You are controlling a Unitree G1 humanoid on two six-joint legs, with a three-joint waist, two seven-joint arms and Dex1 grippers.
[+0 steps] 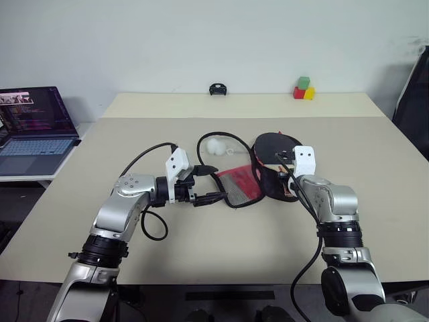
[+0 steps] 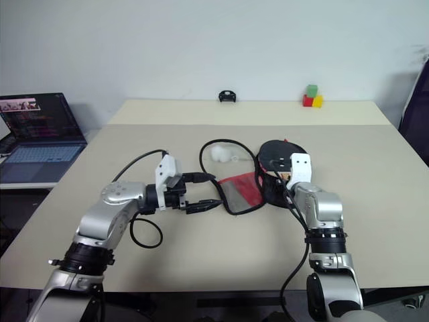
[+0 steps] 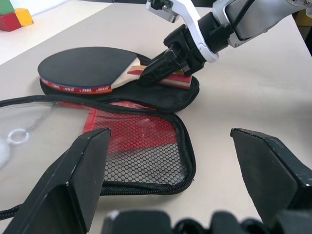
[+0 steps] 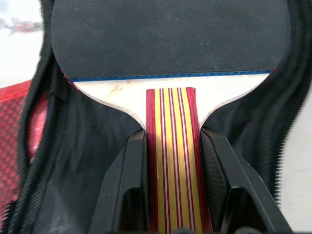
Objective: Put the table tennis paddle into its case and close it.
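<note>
Backdrop: plain white wall behind a beige bench (image 1: 201,248); open laptop (image 1: 33,131) on a lower side surface off the bench's left edge.
Far edge: small black object (image 1: 216,89) near the middle; red, green and yellow blocks (image 1: 303,88) stacked together toward the right.
Case (image 3: 146,156): lying open and flat at bench centre; red mesh flap with black zipper edging spread toward the left arm, black half lying to the right under the paddle.
Table tennis paddle (image 4: 170,44): black rubber face up, resting on the black half of the case; red rim along the blade edge, striped wooden handle pointing toward the right arm.
Right end effector (image 4: 170,195): narrow, both black fingers pressed against the two sides of the paddle handle, gripping it; pointed forward and slightly down over the case.
Left end effector (image 1: 209,182): spread wide, holding nothing; pointed to the right, hovering just over the near-left edge of the red mesh flap, contact not discernible.
White ball (image 1: 216,144): just beyond the red mesh, inside the loop of the flap's black zipper edging.
Spacing: two end effectors apart, with the red mesh flap between them.
</note>
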